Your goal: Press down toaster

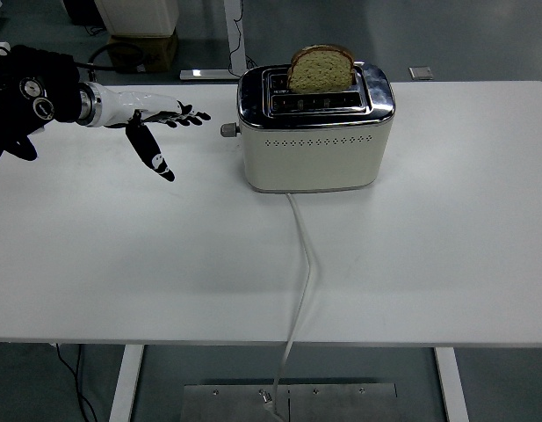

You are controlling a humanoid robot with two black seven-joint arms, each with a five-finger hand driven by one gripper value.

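Observation:
A cream and chrome toaster [314, 132] stands at the back middle of the white table [165, 264]. A slice of brown bread [321, 69] sticks up out of its far slot. A small lever knob [227, 130] juts from the toaster's left end. My left hand [165, 127] hovers above the table to the left of the toaster, fingers spread and holding nothing, thumb pointing down. Its fingertips [200, 116] are a short way from the knob, not touching it. The right arm is out of view.
The toaster's white cord [301, 264] runs from its front across the table and over the near edge. A cardboard box [140, 48] and cables lie on the floor behind the table.

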